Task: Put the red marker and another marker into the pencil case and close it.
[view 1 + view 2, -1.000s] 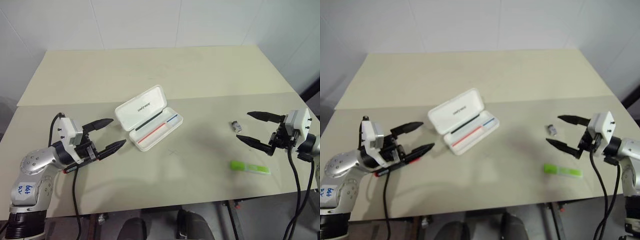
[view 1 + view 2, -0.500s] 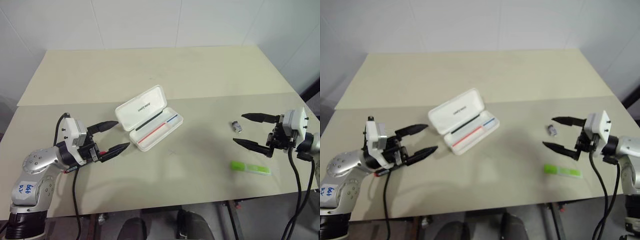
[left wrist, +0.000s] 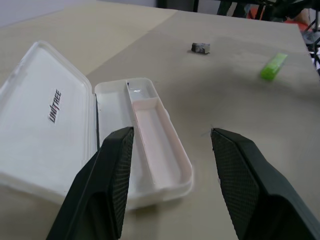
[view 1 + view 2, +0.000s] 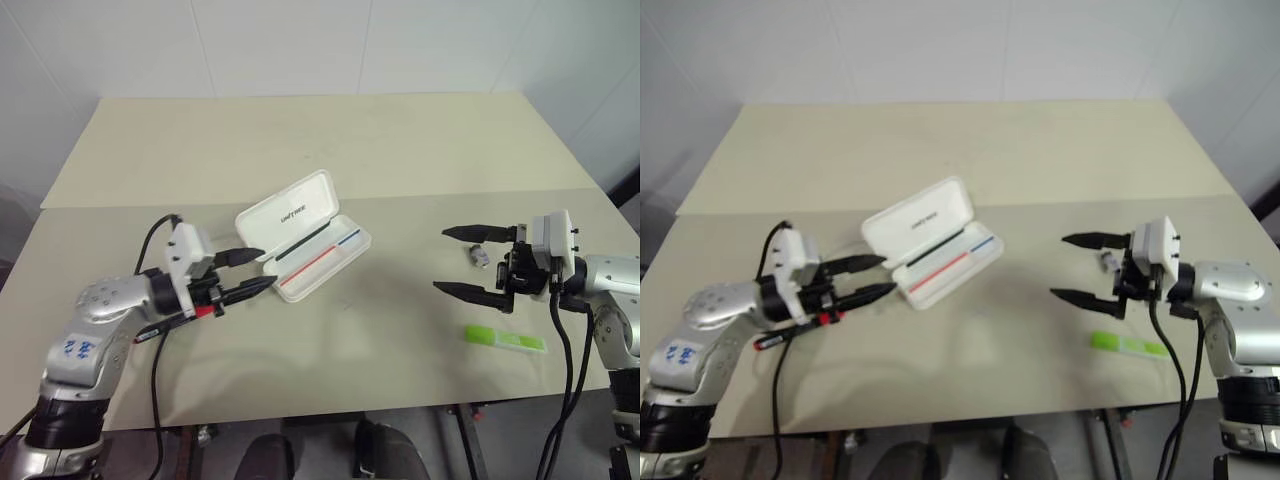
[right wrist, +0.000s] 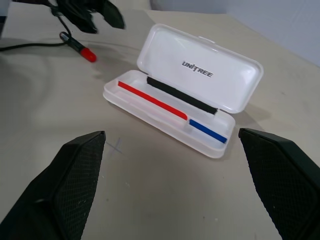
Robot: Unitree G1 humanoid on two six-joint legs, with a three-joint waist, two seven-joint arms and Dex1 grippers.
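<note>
Nearest to us on the beige table [image 4: 400, 140], the lime-green marker [image 4: 505, 338] lay flat near the front edge on our right side, its long axis running roughly left to right, the brighter green end toward the middle of the table and the paler translucent end toward the right edge. Just behind it our right gripper [image 4: 468, 261] hovered above the table with its two black fingers spread wide and nothing between them, pointing left toward the case. A small grey object [image 4: 480, 256] sat close behind that gripper's fingers.

On our left side the red marker [image 4: 178, 320] lay on the table below our left gripper [image 4: 258, 271]; its red cap end pointed toward the pencil case and its barrel ran back toward the front left. We could not tell whether the gripper touched it. The left gripper's fingers stood partly apart, gripping nothing, their tips just short of the case.

Farther in, near the table's middle, the white pencil case [image 4: 304, 237] lay open, its lid raised on the far side. Its long axis ran diagonally from front left to back right.
</note>
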